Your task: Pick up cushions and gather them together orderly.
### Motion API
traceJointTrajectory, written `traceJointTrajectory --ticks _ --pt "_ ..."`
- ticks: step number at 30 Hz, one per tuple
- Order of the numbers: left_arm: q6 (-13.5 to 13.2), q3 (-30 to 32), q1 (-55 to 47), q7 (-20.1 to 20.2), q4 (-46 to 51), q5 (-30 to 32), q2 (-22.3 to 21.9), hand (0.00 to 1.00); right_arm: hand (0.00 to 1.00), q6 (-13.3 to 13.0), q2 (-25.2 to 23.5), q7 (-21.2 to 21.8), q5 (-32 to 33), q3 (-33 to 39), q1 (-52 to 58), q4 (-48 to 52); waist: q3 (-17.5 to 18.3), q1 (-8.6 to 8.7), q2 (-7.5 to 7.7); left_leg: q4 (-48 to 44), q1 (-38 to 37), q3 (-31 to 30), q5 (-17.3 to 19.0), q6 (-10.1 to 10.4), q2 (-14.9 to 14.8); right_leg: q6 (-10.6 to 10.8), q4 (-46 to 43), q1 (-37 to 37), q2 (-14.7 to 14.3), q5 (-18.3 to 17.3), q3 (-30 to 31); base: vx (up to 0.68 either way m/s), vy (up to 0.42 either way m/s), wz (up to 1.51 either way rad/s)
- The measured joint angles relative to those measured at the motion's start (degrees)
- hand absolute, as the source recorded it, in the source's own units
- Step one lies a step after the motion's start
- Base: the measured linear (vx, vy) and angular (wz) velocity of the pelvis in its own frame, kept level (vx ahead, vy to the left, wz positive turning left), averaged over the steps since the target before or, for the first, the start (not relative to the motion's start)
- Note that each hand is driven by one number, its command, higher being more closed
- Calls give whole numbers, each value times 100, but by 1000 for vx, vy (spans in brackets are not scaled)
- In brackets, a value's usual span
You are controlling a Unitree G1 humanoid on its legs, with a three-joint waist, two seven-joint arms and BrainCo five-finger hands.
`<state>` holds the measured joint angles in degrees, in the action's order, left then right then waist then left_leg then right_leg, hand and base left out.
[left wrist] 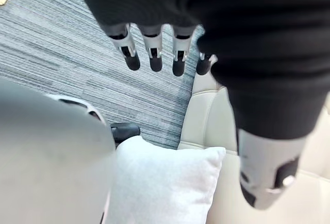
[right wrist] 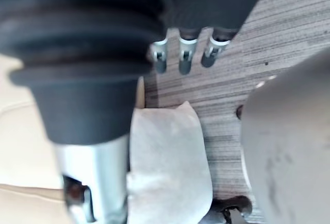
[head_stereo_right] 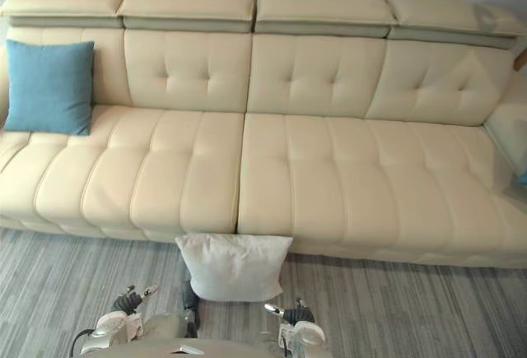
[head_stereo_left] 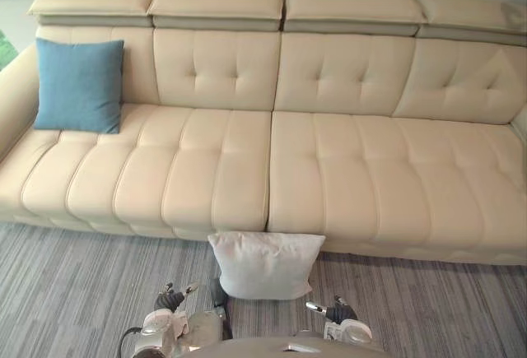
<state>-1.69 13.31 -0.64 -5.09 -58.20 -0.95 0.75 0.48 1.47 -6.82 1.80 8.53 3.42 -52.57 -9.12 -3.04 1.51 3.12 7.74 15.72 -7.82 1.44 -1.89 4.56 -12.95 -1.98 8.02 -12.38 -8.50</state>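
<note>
**Cushion Gathering: No Cushion Yet Lifted**

Two cushions were noted, well apart. A white cushion (head_stereo_left: 265,265) was found on the striped carpet (head_stereo_left: 74,284), stood on edge against the front of the cream sofa (head_stereo_left: 346,169), near its middle seam. A blue cushion (head_stereo_left: 79,85) was propped upright against the backrest at the sofa's left end. The left hand (left wrist: 153,49) and the right hand (right wrist: 184,56) were seen low, one to either side of the white cushion and short of it. In each wrist view the fingers were held straight, apart from the thumb, with nothing between them. Neither cushion was held. The task was judged barely begun — the white cushion had yet to be grasped, lifted and set neatly beside the blue one.
</note>
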Motion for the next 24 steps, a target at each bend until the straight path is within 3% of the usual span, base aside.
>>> traceJointTrajectory --ticks 1,2,3,4,5,6,7,8,11,12,18,24 --pt "1 76 82 12 135 -20 33 0 0 -4 -59 -1 -1 -28 -42 -12 -104 -1 189 -975 375 112 364 -171 -76 47 -70 91 228 94 -77 -46 71 2" --pt "-14 145 107 25 154 -21 66 0 0 -6 -69 0 3 -20 -43 -14 -122 -8 221 -1774 583 170 474 -384 -169 95 -179 131 301 96 -82 -47 77 -15" --pt "-18 189 88 25 155 -15 23 0 0 -6 -65 0 1 -12 -27 26 -107 7 161 -3155 835 206 1123 -407 -376 156 -357 147 301 29 -35 -64 19 -51" --pt "-18 183 -11 31 156 3 -83 0 0 -7 50 0 0 -2 18 186 -28 16 -129 -3570 874 243 1502 -296 -665 183 -502 182 34 -52 46 -58 32 -44" --pt "-13 169 -13 36 151 4 -106 0 0 -12 75 0 1 20 23 223 41 93 -256 -3373 819 240 1620 -373 -665 154 -500 244 -3 -105 87 -65 83 -12" --pt "-11 73 35 43 146 4 -95 0 0 -7 -15 4 0 87 -20 198 62 199 -118 -2558 667 129 1440 -384 -372 29 -359 386 46 -53 187 -41 98 42" --pt "-12 60 85 57 211 13 4 0 0 2 -221 10 0 139 -18 184 92 272 182 -2402 568 272 1487 -376 -218 -25 -132 427 251 99 184 -37 76 24" --pt "8 127 93 43 289 13 -106 0 0 -12 -213 12 -15 276 -18 254 44 186 -25 -2778 377 237 2153 -223 -486 118 -126 426 0 238 162 0 0 0" --pt "41 120 66 40 199 61 -51 0 0 -14 -221 4 -6 343 -26 209 16 175 114 -2339 132 271 1826 -272 -270 99 36 373 75 386 342 -49 17 -12" --pt "38 110 29 42 197 76 -55 0 0 -15 -247 4 -8 339 -13 204 46 149 38 -2248 104 329 1769 -272 -255 88 93 414 75 409 407 -27 -2 -13" --pt "36 49 -79 41 106 114 -80 0 0 -21 -137 2 -22 283 -12 193 139 166 -70 -1840 -120 519 1557 -229 -243 90 255 432 26 519 605 -33 -22 -21" --pt "35 12 -69 34 82 112 -87 0 0 -15 -91 -19 -221 197 -45 160 185 137 -116 -1811 34 551 1489 -181 -319 86 293 626 -52 582 621 0 -22 -5"
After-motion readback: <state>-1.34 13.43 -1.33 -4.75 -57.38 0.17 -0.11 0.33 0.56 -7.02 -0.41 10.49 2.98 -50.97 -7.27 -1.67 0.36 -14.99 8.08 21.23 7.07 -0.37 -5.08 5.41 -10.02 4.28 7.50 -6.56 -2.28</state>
